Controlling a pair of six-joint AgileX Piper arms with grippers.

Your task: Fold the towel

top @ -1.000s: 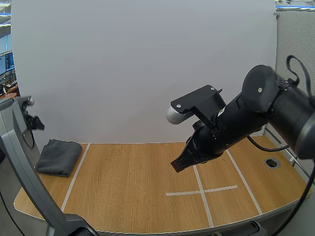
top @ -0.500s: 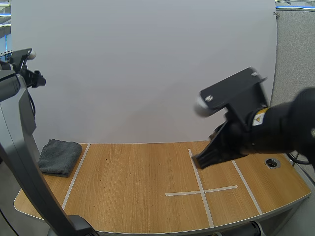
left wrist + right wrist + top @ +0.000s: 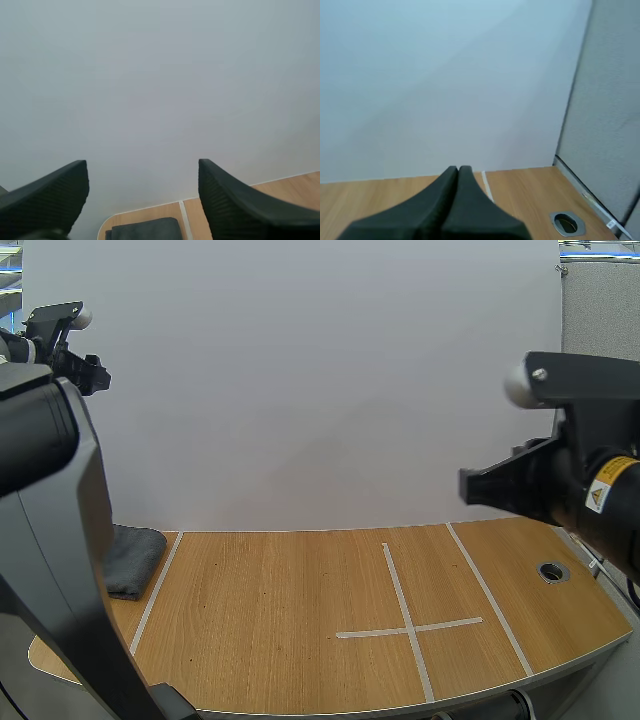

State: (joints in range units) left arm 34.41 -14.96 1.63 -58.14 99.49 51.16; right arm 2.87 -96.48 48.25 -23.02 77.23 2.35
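Dark grey towel (image 3: 135,558) lying in a compact stack at the far left end of the desk (image 3: 280,620), partly behind the left arm. Left gripper (image 3: 142,170) raised above it, fingers spread and empty. Right gripper (image 3: 458,172) clenched on nothing, well apart from the towel. The cloth looks soft, light and limp, so a pinch at a corner or free edge seems best.

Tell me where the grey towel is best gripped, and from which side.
The towel lies flat and folded at the left end of the table, its left side hidden behind the left arm. Probably grip its free edge beside the white tape line, coming down from above. The left gripper, open, looks nearer.
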